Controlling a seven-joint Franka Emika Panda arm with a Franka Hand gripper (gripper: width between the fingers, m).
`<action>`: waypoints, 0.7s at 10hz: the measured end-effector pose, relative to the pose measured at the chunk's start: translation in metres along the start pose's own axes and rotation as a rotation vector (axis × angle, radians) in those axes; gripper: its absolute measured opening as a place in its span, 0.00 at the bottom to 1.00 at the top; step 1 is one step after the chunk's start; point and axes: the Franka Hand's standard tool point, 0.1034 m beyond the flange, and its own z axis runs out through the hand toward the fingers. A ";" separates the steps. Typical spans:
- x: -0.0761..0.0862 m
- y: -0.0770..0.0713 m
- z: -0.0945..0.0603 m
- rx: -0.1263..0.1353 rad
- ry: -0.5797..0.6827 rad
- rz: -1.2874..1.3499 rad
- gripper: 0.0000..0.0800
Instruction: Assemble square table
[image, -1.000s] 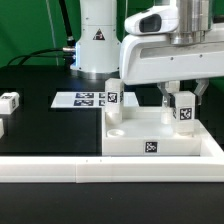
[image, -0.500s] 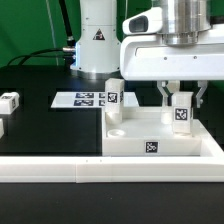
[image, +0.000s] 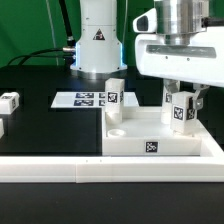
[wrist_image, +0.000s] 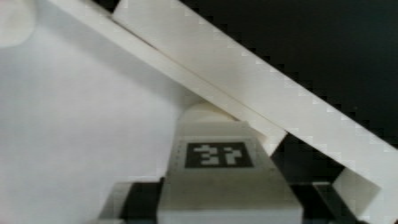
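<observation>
Over the square table's (image: 150, 132) near corner, at the exterior view's right, my gripper (image: 183, 105) clamps a small white tagged leg (image: 181, 116) upright. The table is a white rimmed slab with round sockets and a black-white tag on its near edge.

The square table (image: 150, 138) was set on the worktop (image: 50, 125), just behind the rail (image: 60, 170). A standing leg (image: 114, 92) was placed upright at its far corner on the exterior view's left. A held leg (image: 181, 112) was clasped in the end effector (image: 182, 104) over the near right corner. The marker board (image: 82, 99) was laid further left, and a loose leg (image: 9, 101) beyond it.
</observation>
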 end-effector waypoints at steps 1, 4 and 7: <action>0.001 0.000 0.000 0.004 -0.005 0.079 0.36; 0.000 0.000 0.000 0.007 -0.010 0.109 0.37; 0.004 0.000 -0.001 0.002 -0.014 -0.064 0.76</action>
